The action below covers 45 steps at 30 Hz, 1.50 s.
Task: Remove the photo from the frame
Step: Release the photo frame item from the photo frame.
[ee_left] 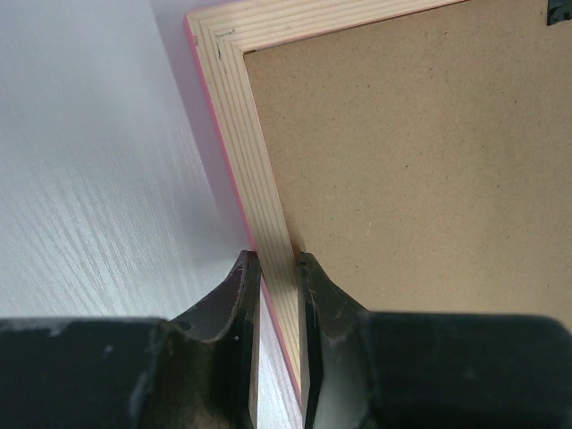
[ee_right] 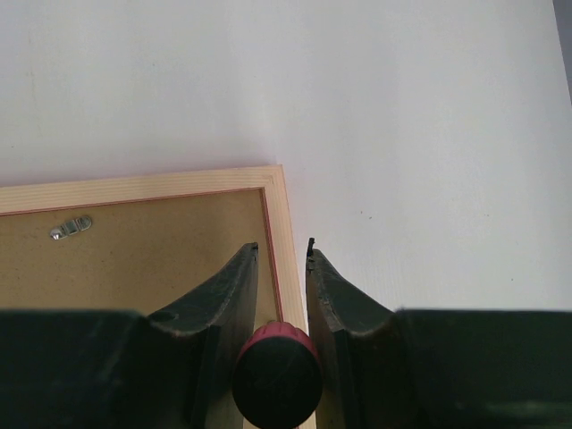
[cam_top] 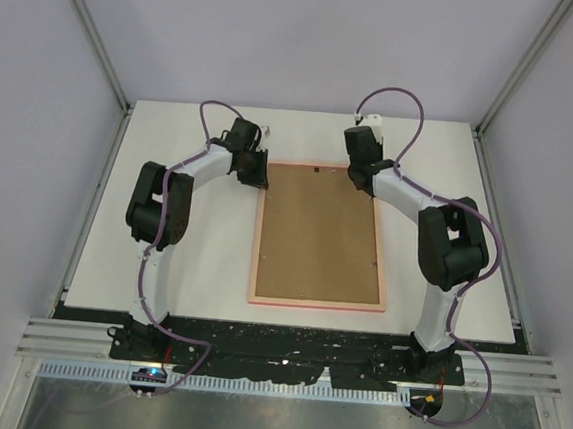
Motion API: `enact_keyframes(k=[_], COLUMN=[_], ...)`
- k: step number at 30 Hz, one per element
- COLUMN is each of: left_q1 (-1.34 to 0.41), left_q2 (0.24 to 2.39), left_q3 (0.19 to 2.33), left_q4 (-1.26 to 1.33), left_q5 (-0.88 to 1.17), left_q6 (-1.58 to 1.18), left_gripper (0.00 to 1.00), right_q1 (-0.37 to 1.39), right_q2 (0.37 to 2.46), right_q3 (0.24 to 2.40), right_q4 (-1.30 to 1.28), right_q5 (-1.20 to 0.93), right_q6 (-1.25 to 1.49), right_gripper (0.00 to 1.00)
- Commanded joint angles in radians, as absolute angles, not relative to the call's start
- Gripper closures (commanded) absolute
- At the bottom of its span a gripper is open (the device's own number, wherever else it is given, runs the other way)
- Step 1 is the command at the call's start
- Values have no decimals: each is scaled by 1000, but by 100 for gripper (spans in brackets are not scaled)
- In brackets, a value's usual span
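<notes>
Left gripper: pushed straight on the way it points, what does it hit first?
Likely the frame, whose side rail sits between the fingers; the table lies just beneath, though depth is unclear.

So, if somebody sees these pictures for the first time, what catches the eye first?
The frame lies face down in the middle of the white table, its brown backing board up. Both grippers sit at its far corners: the left gripper straddles the left rail, the right gripper is well above the right rail. A red round knob sits between the right fingers.
</notes>
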State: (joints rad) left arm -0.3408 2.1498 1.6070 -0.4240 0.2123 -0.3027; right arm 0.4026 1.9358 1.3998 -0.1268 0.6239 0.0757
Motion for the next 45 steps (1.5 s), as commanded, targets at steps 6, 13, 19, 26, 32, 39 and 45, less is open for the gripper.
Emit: enact_keyframes(k=[6, 13, 19, 26, 32, 39, 45], left_q1=[-345, -345, -345, -345, -345, -345, -345], left_q2=[2135, 2135, 2135, 2137, 2137, 2137, 2135], left_q3=[1605, 1605, 1605, 1605, 1603, 1605, 1605], left_q4=[-407, -407, -407, -407, -407, -405, -405], left_q5=[259, 262, 261, 262, 262, 264, 262], left_q6=[-265, -264, -264, -264, -262, -264, -264], left_gripper=[100, 100, 100, 100, 100, 100, 100], right_q1=[410, 411, 410, 403, 382, 357, 344], right_q2=[1951, 1962, 1918, 1839, 1864, 1890, 1885], right_q3=[1468, 1491, 1491, 1444, 1431, 1436, 1424], right_q4=[-93, -135, -120, -144, -175, -193, -207], right_q5=[604, 543, 603, 614, 603, 583, 537], right_q6=[101, 141, 107, 118, 144, 160, 190], right_gripper=[92, 92, 92, 92, 92, 92, 92])
